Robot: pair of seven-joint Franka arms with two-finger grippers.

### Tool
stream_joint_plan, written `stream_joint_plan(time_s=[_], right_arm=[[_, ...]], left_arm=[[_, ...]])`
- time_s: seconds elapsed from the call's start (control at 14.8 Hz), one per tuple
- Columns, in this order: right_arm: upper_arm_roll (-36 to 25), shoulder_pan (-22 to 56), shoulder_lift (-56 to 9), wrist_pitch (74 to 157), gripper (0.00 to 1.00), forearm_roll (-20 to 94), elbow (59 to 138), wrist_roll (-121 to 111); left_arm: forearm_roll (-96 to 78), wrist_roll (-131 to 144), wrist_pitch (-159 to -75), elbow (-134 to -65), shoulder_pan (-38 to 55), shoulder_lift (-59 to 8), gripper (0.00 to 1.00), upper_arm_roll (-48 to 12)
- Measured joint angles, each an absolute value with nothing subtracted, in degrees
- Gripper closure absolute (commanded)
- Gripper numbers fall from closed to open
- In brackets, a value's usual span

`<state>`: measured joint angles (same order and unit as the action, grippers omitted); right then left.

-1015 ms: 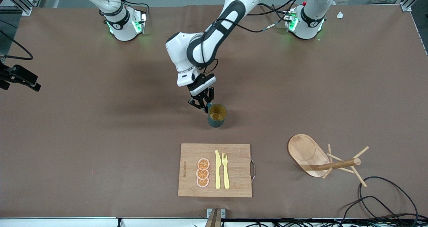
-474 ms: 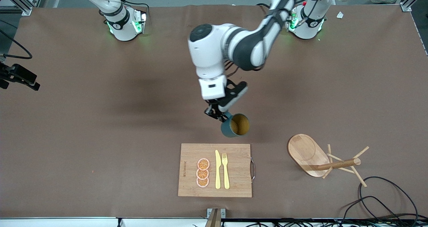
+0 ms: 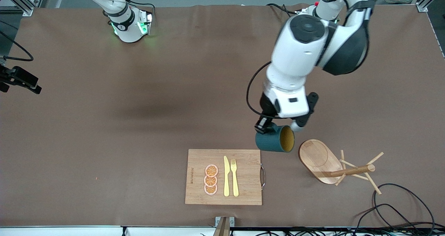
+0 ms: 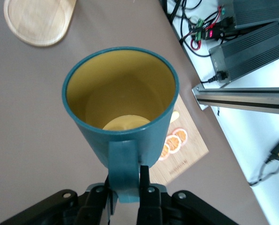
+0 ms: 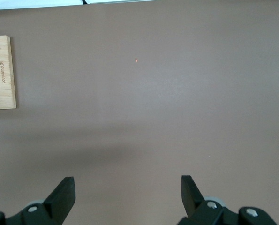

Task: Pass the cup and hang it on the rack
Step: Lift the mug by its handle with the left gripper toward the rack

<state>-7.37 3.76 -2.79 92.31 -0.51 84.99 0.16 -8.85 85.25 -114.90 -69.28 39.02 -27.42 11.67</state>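
The dark teal cup (image 3: 270, 143) hangs in the air, tipped on its side, its yellowish mouth turned toward the rack. It is over the table between the cutting board's corner and the rack's base. My left gripper (image 3: 266, 126) is shut on the cup's handle (image 4: 124, 164), one finger on each side; the left wrist view looks into the cup (image 4: 120, 108). The wooden rack (image 3: 321, 157), with an oval base, a post and thin pegs, stands toward the left arm's end of the table. My right gripper (image 5: 127, 187) is open over bare table, with nothing between its fingers.
A bamboo cutting board (image 3: 243, 177) with a yellow knife, a fork and orange slices lies near the front edge. Black cables (image 3: 399, 204) loop beside the rack at the table's front corner. Power units (image 4: 252, 42) sit off the table edge.
The left arm lifted the cup off the middle of the table, swung it toward the rack and tipped it from upright onto its side. The right arm stayed put.
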Motion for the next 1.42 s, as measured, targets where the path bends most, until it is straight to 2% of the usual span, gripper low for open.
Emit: stream_joint_plan(time_s=[0.27,0.81,1.42], right_arm=[[-7.4,3.8,-2.8,92.3,0.00,-0.5,85.0,0.2],[-7.5,3.7,-2.7,92.3,0.00,-0.5,85.0,0.2],[-7.6,3.7,-2.4,92.4,0.00,-0.6,84.9,0.2]], left_arm=[[-21.0,78.6,-111.5,-69.3,34.2,-25.9,1.00,11.7],[-44.1,60.1,-101.2,-70.5,17.5,-25.3,1.00,11.6],[-65.4,50.0,-96.3,-71.7,7.1,-32.8,1.00,11.5]])
